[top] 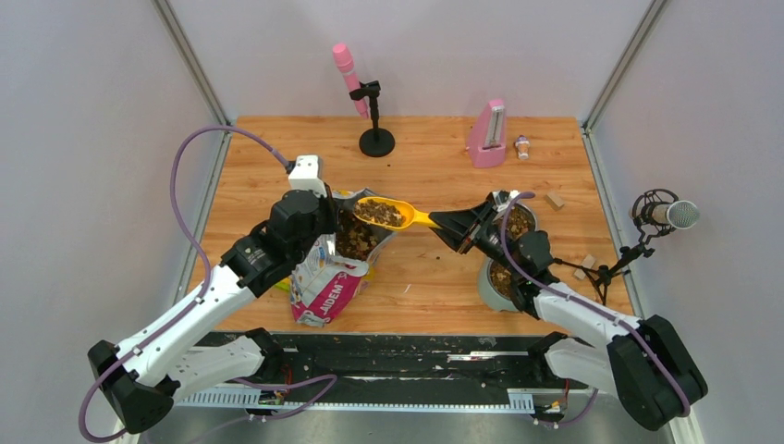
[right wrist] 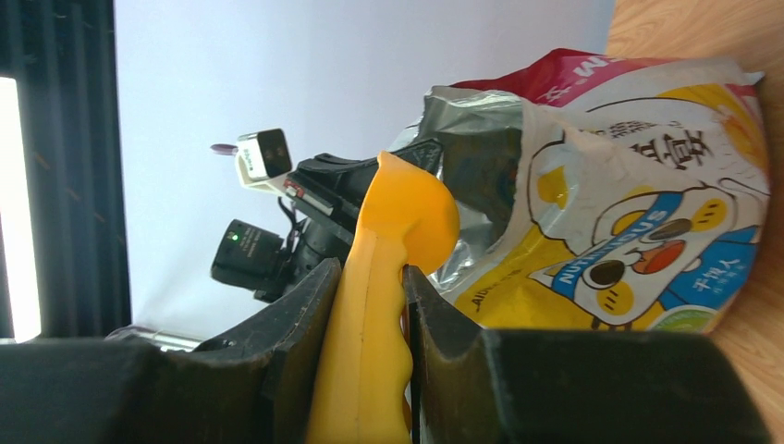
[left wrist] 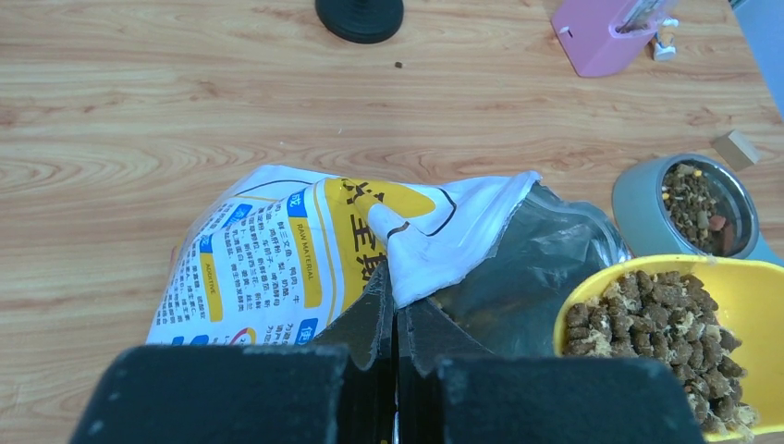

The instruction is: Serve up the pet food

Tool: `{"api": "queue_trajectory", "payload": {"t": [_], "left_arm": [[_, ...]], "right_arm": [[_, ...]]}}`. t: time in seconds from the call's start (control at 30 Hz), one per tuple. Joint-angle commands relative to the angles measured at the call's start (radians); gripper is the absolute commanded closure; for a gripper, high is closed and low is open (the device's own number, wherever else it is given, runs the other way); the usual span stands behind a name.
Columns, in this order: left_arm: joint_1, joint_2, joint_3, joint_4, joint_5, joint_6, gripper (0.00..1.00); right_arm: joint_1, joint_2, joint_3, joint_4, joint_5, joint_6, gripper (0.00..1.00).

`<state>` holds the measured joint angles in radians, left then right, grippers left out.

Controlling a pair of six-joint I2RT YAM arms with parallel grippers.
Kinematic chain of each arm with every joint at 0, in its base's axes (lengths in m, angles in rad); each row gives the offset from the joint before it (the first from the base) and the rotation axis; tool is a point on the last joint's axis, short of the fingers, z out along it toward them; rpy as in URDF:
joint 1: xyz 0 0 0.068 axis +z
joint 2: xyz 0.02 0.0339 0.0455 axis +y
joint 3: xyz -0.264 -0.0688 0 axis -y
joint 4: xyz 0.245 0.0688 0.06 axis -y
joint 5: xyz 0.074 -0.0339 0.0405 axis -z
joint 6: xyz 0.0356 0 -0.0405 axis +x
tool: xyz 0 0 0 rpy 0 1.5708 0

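Requesting status, left gripper [left wrist: 396, 310]. (Operator)

Clenched. The jaws are closed flat on the torn upper rim of the bag [left wrist: 268, 250], which stands open on the table [top: 434, 157]. (Technician)

Right gripper [right wrist: 370, 275]? (Operator)

Grasping the handle of the yellow scoop [top: 396, 215], one finger pressed on each side of it. The scoop is held roughly level. Its handle points toward the right arm, and its cup sits at the right edge of the bag mouth. (Technician)

Location of the pet food [left wrist: 647, 319]? (Operator)

A full heap fills the scoop cup. More lies inside the open bag, below the scoop. Both bowls beside the right arm also show kibble inside: the far bowl [top: 534, 225] and the near bowl [top: 484, 282]. The near bowl is partly hidden by the arm. (Technician)
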<state>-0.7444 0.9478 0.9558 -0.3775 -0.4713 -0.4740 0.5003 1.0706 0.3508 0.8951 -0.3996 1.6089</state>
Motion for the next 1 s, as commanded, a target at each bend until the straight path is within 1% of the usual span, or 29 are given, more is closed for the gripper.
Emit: {"api": "queue_trajectory", "payload": {"t": [0.0,0.07,0.1,0.13,0.17,0.23,0.27,0.33,0.37,0.4,0.43,0.47,0.5,0.53,0.6,0.63,0.7,0.73,0.77,0.8,0.83,0.9,0.93,0.97], "left_arm": [[-0.004,-0.047,0.008,0.089,0.041,-0.019,1.0],[-0.005,-0.046,0.009,0.088,0.045,-0.02,1.0],[-0.004,-0.046,0.01,0.085,0.043,-0.02,1.0],[-0.004,-0.046,0.01,0.084,0.037,-0.02,1.0],[-0.005,-0.048,0.01,0.084,0.036,-0.02,1.0],[-0.004,-0.051,0.01,0.083,0.035,-0.018,1.0],[-0.004,-0.052,0.009,0.083,0.034,-0.018,1.0],[-0.004,-0.055,0.01,0.08,0.027,-0.018,1.0],[-0.004,-0.057,0.01,0.079,0.026,-0.018,1.0],[-0.004,-0.059,0.008,0.081,0.026,-0.018,1.0],[-0.004,-0.059,0.007,0.081,0.025,-0.018,1.0],[-0.004,-0.06,0.007,0.082,0.023,-0.017,1.0],[-0.005,-0.06,0.009,0.079,0.021,-0.016,1.0],[-0.004,-0.062,0.009,0.073,0.017,-0.016,1.0],[-0.004,-0.067,0.004,0.081,0.016,-0.018,1.0],[-0.004,-0.067,0.002,0.085,0.018,-0.018,1.0],[-0.004,-0.064,0.007,0.074,0.018,-0.019,1.0],[-0.004,-0.065,0.008,0.072,0.018,-0.021,1.0],[-0.004,-0.067,0.006,0.075,0.018,-0.021,1.0],[-0.004,-0.068,0.004,0.079,0.019,-0.021,1.0],[-0.004,-0.067,0.004,0.08,0.018,-0.02,1.0],[-0.004,-0.065,0.008,0.07,0.015,-0.02,1.0],[-0.004,-0.066,0.008,0.071,0.014,-0.02,1.0],[-0.004,-0.068,0.006,0.074,0.013,-0.021,1.0]], "right_arm": [[-0.002,0.069,-0.019,0.27,-0.01,0.084,1.0],[-0.001,0.121,-0.008,0.312,-0.06,0.116,1.0],[-0.005,0.143,-0.026,0.364,-0.074,0.147,1.0],[-0.01,0.161,-0.056,0.456,-0.057,0.168,1.0],[-0.01,0.172,-0.074,0.491,-0.033,0.165,1.0],[-0.009,0.186,-0.05,0.422,-0.061,0.162,1.0],[-0.009,0.197,-0.044,0.424,-0.084,0.165,1.0],[-0.011,0.207,-0.076,0.548,-0.047,0.169,1.0],[-0.011,0.204,-0.072,0.535,-0.039,0.158,1.0],[-0.011,0.198,-0.05,0.471,-0.063,0.153,1.0],[-0.011,0.196,-0.038,0.441,-0.092,0.149,1.0],[-0.013,0.196,-0.055,0.49,-0.077,0.163,1.0],[-0.018,0.198,-0.09,0.57,-0.031,0.171,1.0],[-0.019,0.195,-0.108,0.602,-0.008,0.16,1.0],[-0.013,0.186,-0.057,0.455,-0.079,0.139,1.0],[-0.011,0.191,-0.054,0.454,-0.092,0.144,1.0],[-0.016,0.211,-0.099,0.635,-0.026,0.149,1.0],[-0.015,0.21,-0.089,0.602,-0.028,0.14,1.0],[-0.007,0.209,-0.06,0.512,-0.063,0.131,1.0],[0.002,0.214,-0.034,0.456,-0.089,0.12,1.0],[0.003,0.223,-0.032,0.482,-0.098,0.128,1.0],[-0.009,0.236,-0.074,0.613,-0.051,0.157,1.0],[-0.012,0.231,-0.076,0.591,-0.048,0.158,1.0],[-0.011,0.225,-0.062,0.528,-0.072,0.15,1.0]]}}
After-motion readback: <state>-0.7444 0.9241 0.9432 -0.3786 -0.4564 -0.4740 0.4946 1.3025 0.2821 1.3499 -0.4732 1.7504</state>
